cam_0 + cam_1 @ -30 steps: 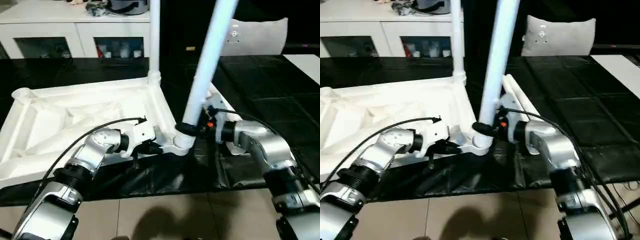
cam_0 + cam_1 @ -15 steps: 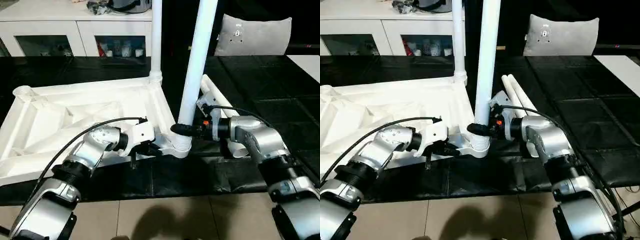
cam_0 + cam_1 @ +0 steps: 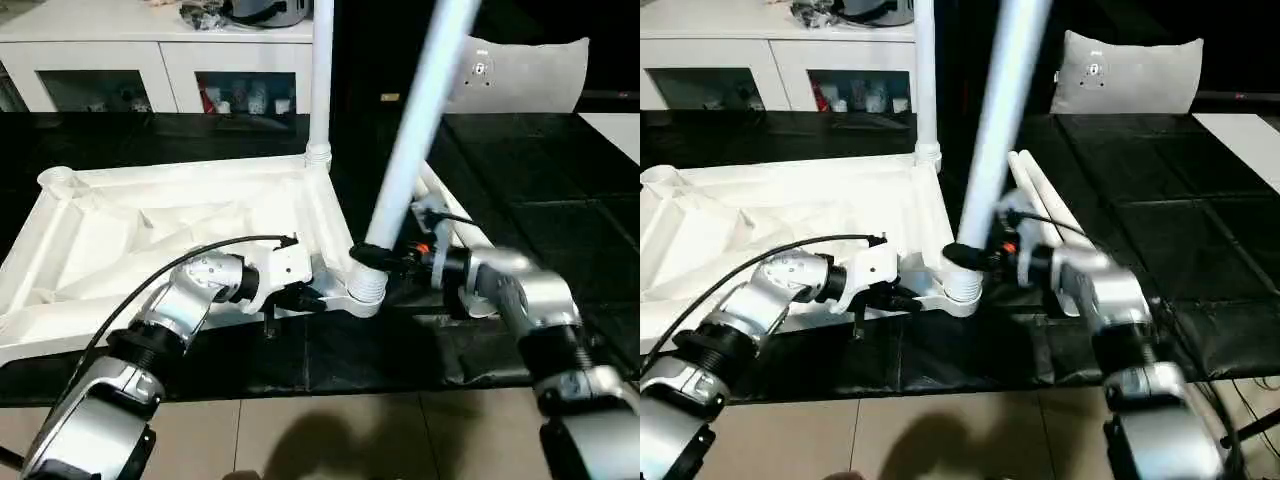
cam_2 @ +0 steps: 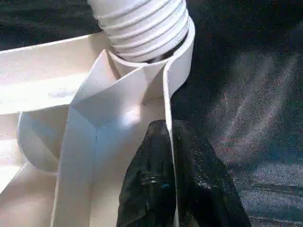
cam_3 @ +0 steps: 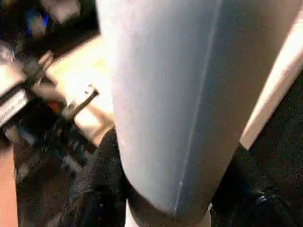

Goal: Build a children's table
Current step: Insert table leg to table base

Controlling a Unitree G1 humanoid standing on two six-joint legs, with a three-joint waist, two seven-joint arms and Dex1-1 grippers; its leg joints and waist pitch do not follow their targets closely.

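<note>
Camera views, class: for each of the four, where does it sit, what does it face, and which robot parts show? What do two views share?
Left eye, right eye: head, looking down at the tabletop; both silver forearms.
Left wrist: sees its fingers pinching the tabletop's rim.
Right wrist: sees the leaning leg between its fingers.
Shared: both wrists show the leaning leg.

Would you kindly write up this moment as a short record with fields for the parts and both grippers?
table top: white plastic rectangular top, ribbed underside up, on the black-covered work table
far leg: white tube leg, upright in the far corner socket
near leg: white tapered tube leg, tilted, foot in the near corner socket
spare legs: two white tubes lying on the black cover
left gripper: shut on the top's rim wall
right gripper: shut on the near leg's base
</note>
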